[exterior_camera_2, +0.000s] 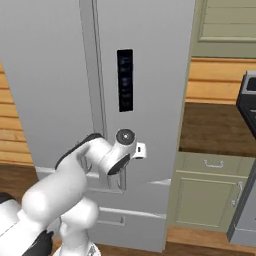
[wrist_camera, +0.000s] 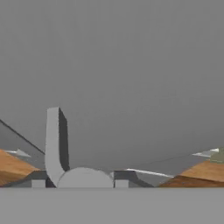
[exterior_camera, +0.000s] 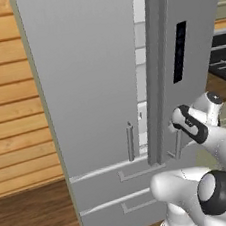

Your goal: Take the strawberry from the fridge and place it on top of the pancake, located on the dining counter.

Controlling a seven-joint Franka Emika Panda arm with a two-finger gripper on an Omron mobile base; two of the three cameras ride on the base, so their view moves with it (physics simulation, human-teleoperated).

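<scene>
The light grey fridge (exterior_camera: 91, 87) stands close in front of me, and its right door is slightly ajar, so a strip of pale interior (exterior_camera: 142, 71) shows. My gripper (exterior_camera: 176, 127) is at the right door (exterior_camera_2: 150, 75), below the dark panel (exterior_camera_2: 125, 80), and is shut on that door's vertical bar handle (exterior_camera: 178, 147). In the hand view the gripper (wrist_camera: 80, 180) has the handle (wrist_camera: 54, 144) between its fingertips, right against the grey door. The strawberry is hidden inside the fridge. The pancake and the dining counter are out of view.
Two fridge drawers (exterior_camera: 119, 184) sit below the doors. A wood-plank wall (exterior_camera: 7, 98) and a wooden floor (exterior_camera: 33, 216) lie to the left. To the right are a brown countertop (exterior_camera_2: 220, 125) over green cabinets (exterior_camera_2: 210, 200) and a dark stove (exterior_camera_2: 247, 105).
</scene>
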